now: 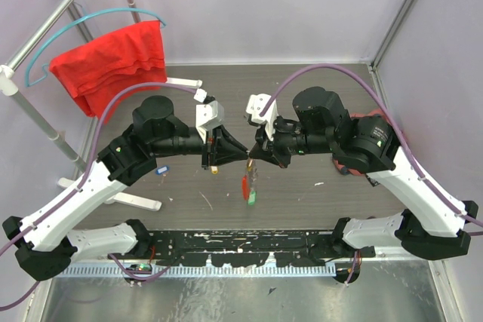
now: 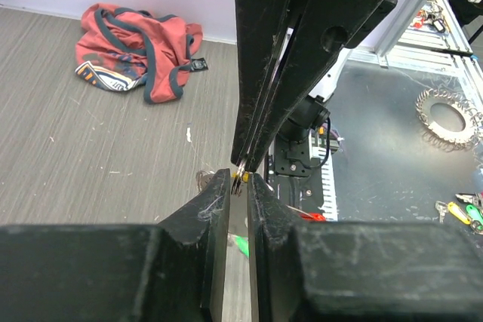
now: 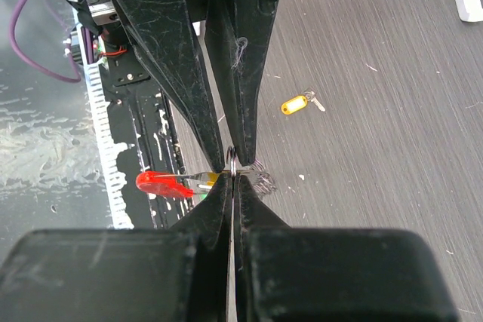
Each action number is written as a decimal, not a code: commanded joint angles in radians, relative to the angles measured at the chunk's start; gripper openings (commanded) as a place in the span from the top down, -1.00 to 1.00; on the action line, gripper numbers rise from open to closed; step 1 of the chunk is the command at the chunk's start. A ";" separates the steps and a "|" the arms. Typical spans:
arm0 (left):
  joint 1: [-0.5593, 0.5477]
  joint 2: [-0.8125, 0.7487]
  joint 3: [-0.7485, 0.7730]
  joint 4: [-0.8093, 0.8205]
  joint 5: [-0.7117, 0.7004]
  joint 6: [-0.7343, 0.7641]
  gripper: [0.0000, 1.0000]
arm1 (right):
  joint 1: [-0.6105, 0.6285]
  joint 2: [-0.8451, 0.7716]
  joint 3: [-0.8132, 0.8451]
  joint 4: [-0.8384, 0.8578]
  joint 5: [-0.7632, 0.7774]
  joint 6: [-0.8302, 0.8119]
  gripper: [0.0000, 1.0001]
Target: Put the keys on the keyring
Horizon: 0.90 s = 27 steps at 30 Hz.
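**Step in hand: passing the keyring from the right hand to the left.** The keyring (image 1: 244, 185) is held clear of the tabletop (image 3: 377, 148), at the point where the two hands meet tip to tip. The right hand (image 3: 232, 181) is pressed fully together on the keyring, with the metal loop (image 3: 260, 179) at its tips and the red bar (image 3: 162, 184) hanging free. The left hand (image 2: 238, 180) is nearly together and closing on a small metal ring at the keyring. Whether that ring belongs to a key cannot be told. A green tag (image 1: 252, 198) hangs just under the keyring, so one key is judged already fitted.

**Next move.** The left hand is to close on the ring and the right hand to let go. Fine alignment and a firm counter-grip are called for, as the parts are tiny and easily dropped.

**Remaining items.** A yellow-tagged key (image 3: 296, 104) and a blue-tagged key (image 1: 161, 171) lie on the tabletop, apart from the keyring and not yet fitted.

**Containers.** None is seen.
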 commanded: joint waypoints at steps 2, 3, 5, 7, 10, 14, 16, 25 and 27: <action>-0.003 -0.011 0.019 0.033 0.022 -0.012 0.60 | 0.004 -0.009 0.007 0.069 -0.018 0.007 0.98; -0.003 -0.011 0.020 0.037 0.023 -0.014 0.65 | 0.003 -0.009 0.004 0.071 -0.019 0.008 0.98; -0.004 -0.010 0.020 0.041 0.025 -0.017 0.77 | 0.003 -0.009 -0.001 0.079 -0.021 0.011 0.98; -0.003 -0.010 0.019 0.045 0.024 -0.017 0.96 | 0.004 -0.010 -0.008 0.089 -0.021 0.014 0.98; -0.003 -0.015 0.017 0.046 0.012 -0.019 1.00 | 0.004 -0.019 -0.020 0.117 -0.008 0.026 0.89; -0.003 -0.041 -0.018 0.082 -0.050 -0.039 1.00 | 0.004 -0.064 -0.051 0.190 0.047 0.069 0.40; -0.003 -0.066 -0.047 0.125 -0.098 -0.063 1.00 | 0.004 -0.109 -0.106 0.261 0.075 0.109 0.25; 0.000 -0.144 -0.195 0.374 -0.260 -0.233 1.00 | -0.003 -0.292 -0.393 0.682 0.201 0.453 0.06; 0.008 -0.152 -0.217 0.413 -0.260 -0.258 1.00 | -0.016 -0.307 -0.424 0.744 0.181 0.513 0.00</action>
